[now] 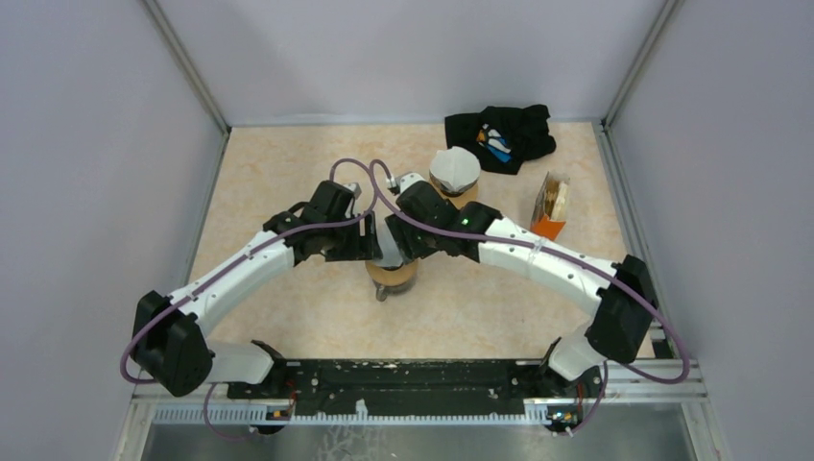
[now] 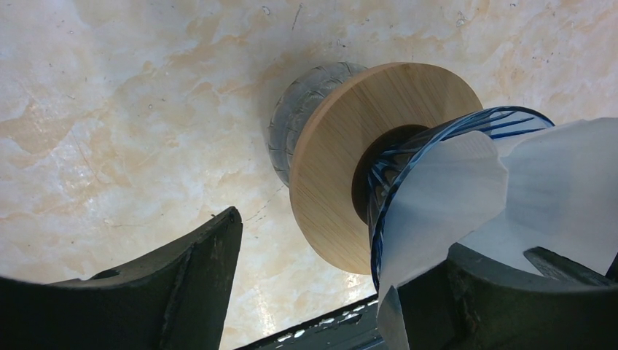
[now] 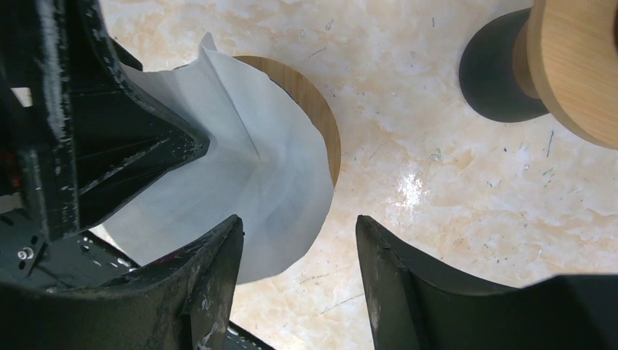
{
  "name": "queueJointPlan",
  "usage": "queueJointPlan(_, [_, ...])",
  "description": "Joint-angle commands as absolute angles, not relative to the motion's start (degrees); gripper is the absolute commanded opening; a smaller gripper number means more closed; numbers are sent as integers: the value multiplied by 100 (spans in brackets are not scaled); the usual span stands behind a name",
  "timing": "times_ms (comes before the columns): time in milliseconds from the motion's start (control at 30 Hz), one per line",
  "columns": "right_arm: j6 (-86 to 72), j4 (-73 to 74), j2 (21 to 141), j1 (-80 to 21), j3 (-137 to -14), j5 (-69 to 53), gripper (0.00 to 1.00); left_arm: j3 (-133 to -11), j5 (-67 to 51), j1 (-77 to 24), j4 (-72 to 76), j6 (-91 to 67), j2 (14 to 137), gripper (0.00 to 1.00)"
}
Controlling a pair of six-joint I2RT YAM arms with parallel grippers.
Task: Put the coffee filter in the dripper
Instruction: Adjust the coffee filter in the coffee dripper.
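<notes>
The dripper [image 2: 342, 168] has a blue ribbed glass cone in a round wooden collar and stands mid-table; in the top view [image 1: 392, 277] both grippers cover most of it. A white paper coffee filter [image 2: 452, 197] sits opened inside the cone and also shows in the right wrist view [image 3: 248, 168]. My left gripper [image 2: 342, 233] is open, with one finger [image 2: 503, 299] resting against the inside of the filter and the other off to the side over the table. My right gripper [image 3: 297, 222] is open just beside the filter's edge, holding nothing.
A second stand with a wooden disc [image 3: 576, 65] and dark base holds a stack of white filters [image 1: 454, 168] behind the dripper. A black cloth [image 1: 499, 134] lies at the back. An orange box [image 1: 550, 206] stands to the right.
</notes>
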State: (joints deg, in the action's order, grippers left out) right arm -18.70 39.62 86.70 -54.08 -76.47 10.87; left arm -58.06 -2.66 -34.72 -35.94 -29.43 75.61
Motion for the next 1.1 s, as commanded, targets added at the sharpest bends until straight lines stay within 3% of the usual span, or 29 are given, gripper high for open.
queueJointPlan(0, [-1915, 3615, 8200, -5354, -7717, 1189, 60, -5895, -358, -3463, -3425, -2900, 7394, 79])
queueJointPlan(667, [-1907, 3468, 8179, -5337, -7659, 1253, 61, -6003, -633, -3463, -3542, -2770, 7008, 87])
queueJointPlan(1067, [-1907, 3342, 8292, -5284, -7417, 1396, 61, -5862, -109, -3463, -3770, -2862, 6998, 79])
